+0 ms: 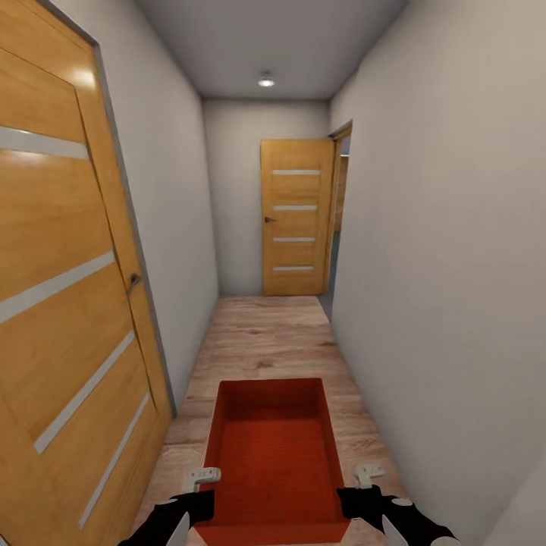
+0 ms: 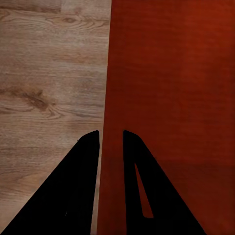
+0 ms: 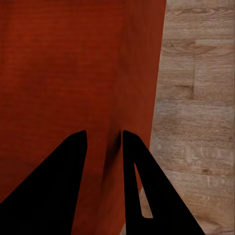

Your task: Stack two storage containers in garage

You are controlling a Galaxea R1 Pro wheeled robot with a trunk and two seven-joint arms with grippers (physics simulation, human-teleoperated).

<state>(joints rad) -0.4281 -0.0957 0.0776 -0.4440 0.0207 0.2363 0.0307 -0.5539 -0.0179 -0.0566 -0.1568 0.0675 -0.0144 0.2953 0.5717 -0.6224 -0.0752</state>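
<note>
The robot is carrying one storage container point(image 1: 274, 455) down a narrow corridor, holding it out in front between both arms, above the wood-plank floor point(image 1: 262, 334). The left end effector point(image 1: 199, 493) is pinching the container's left wall and the right end effector point(image 1: 362, 491) is pinching its right wall; each wrist view is showing one dark finger point(image 2: 81, 186) outside the orange-red wall and the other inside it, so both are closing on the bin point(image 2: 166, 98) rather than merely cradling it. The container point(image 3: 73, 73) is sitting level and open side up, its long axis pointing down the hall, and both holds are lying toward its near end, so the far end is hanging out unsupported. To do this carrying step well, I judge the base should be driving slowly and straight, keeping the bin centred between the pale wall point(image 1: 447, 265) on the right and the large wooden door point(image 1: 68, 303) on the left, since clearance is looking tight on both sides. The two arms should be keeping the same height and spacing, or the thin walls may be slipping from the pinches. Ahead, another wooden door point(image 1: 297, 218) is standing open at the corridor's end beside an opening on the right, a likely turn that calls for swinging the bin's front corner clear of the frame.
</note>
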